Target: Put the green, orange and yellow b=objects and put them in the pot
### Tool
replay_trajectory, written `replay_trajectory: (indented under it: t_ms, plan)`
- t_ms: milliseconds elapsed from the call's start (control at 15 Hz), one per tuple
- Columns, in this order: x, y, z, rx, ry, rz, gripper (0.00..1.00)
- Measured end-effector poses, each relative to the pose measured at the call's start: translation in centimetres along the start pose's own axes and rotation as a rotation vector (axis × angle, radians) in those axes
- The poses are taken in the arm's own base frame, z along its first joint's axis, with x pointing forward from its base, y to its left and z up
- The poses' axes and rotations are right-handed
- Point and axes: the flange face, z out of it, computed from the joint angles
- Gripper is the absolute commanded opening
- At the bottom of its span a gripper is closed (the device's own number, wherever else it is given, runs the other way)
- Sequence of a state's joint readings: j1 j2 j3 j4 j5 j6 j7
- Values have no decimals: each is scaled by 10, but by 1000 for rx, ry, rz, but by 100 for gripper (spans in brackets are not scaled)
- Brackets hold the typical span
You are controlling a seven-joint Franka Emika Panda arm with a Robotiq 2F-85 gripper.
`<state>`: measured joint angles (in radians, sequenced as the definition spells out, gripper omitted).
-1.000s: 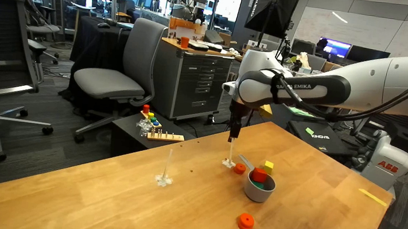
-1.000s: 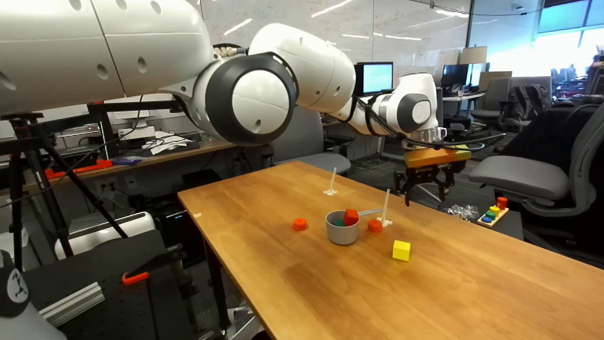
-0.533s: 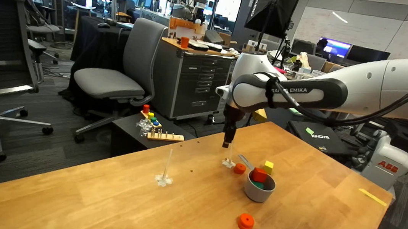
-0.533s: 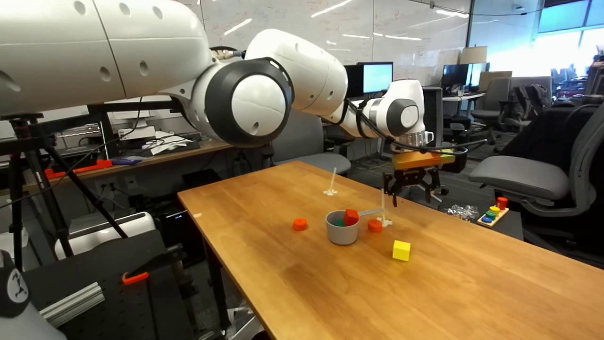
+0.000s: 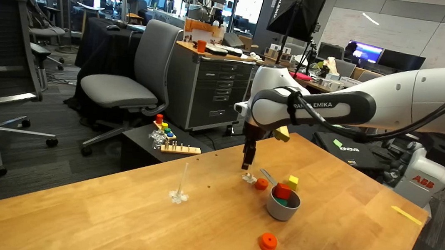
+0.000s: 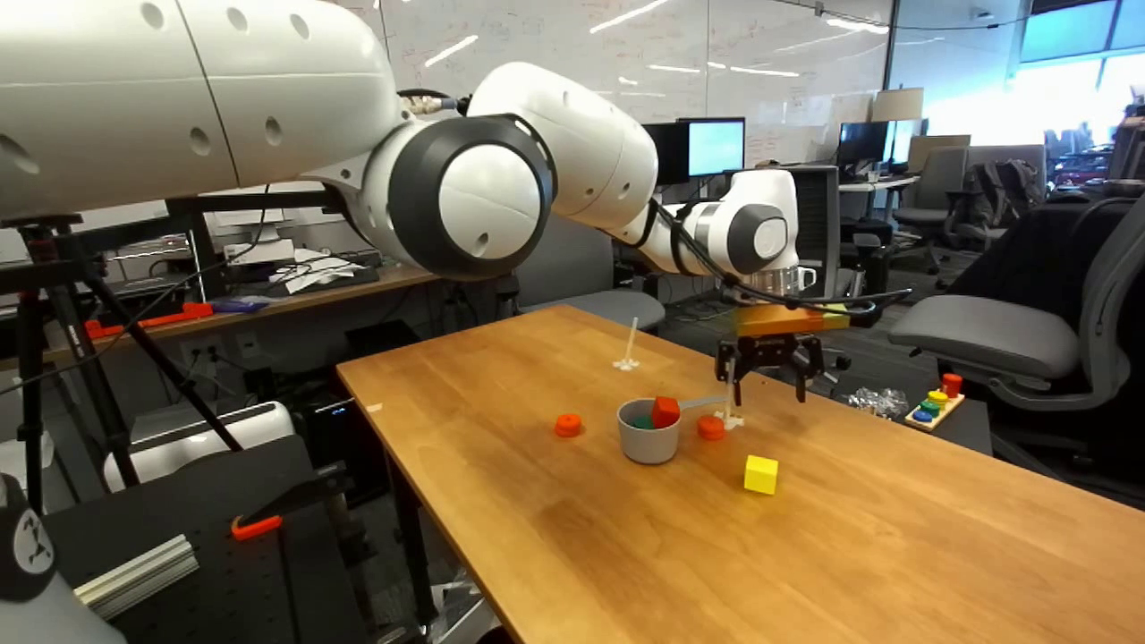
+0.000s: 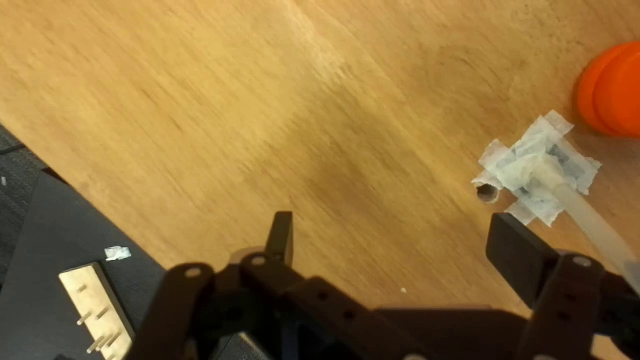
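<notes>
Both the green piece [image 5: 281,201] and the red-orange block [image 5: 282,191] sit in the gray pot [image 6: 649,446], lower left of the claw [image 6: 769,392] in an exterior view. The yellow cube [image 6: 760,475] rests on the table [image 6: 894,537], apart from the claw and lower in that view. One round orange piece [image 7: 617,92] lies near the claw, beside a taped stick [image 7: 590,215]; a farther orange piece [image 6: 568,425] lies well left of it. The claw hovers, fingers [image 7: 281,237] wide apart.
</notes>
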<state>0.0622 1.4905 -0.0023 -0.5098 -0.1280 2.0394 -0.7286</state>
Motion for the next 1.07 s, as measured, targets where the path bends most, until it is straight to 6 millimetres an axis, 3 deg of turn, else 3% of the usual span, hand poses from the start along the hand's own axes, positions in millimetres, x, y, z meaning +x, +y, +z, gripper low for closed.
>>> replay_trajectory:
  t_ms: [267,467,1067]
  plan:
    - [0,-2,8,-7,10,17,100]
    - [5,1,1,-40,47,15,100]
    - [51,-8,-71,-151,176,-28,100]
